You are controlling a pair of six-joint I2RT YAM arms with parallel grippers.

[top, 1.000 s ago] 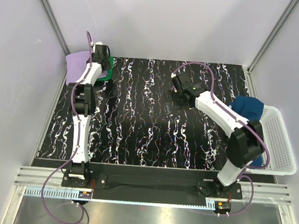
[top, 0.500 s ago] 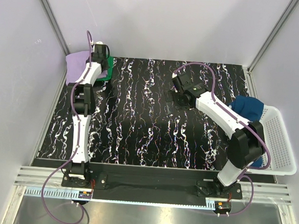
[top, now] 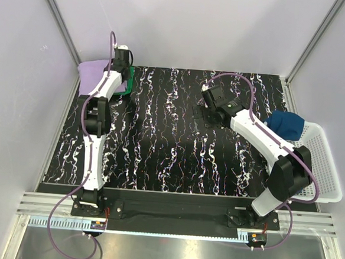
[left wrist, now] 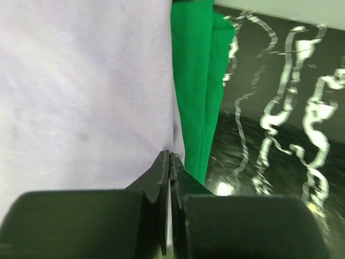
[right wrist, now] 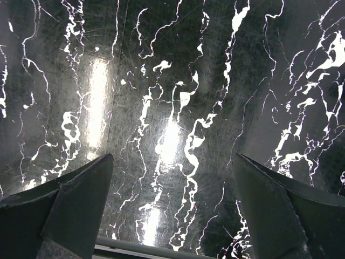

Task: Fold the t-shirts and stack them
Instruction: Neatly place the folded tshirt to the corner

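The left hand (top: 124,64) is at the far left corner of the surface (top: 160,140), a black top with white veining. In its wrist view the two fingers (left wrist: 161,183) are pressed flat together, closed, with their tips over the right edge of the lavender shirt (left wrist: 81,81). Whether any cloth is pinched between them cannot be told. The green shirt (left wrist: 197,81) lies just beside that edge, touching it. It shows as a folded strip with two layers along its right side, and the lavender appears to lie over it.

From above, the lavender shirt (top: 92,76) sits in the far left corner, and the green one (top: 129,78) shows only as a narrow band on its right, partly behind the arm.

The right hand (top: 208,113) hangs over bare surface toward the far middle, well apart from every shirt. Its fingers (right wrist: 70,216) are spread wide open with nothing between them, only the veined top below.

The dark blue shirt (top: 284,122) is bunched in the far corner of a white mesh basket (top: 326,170) at the right edge of the surface, bulging over the rim
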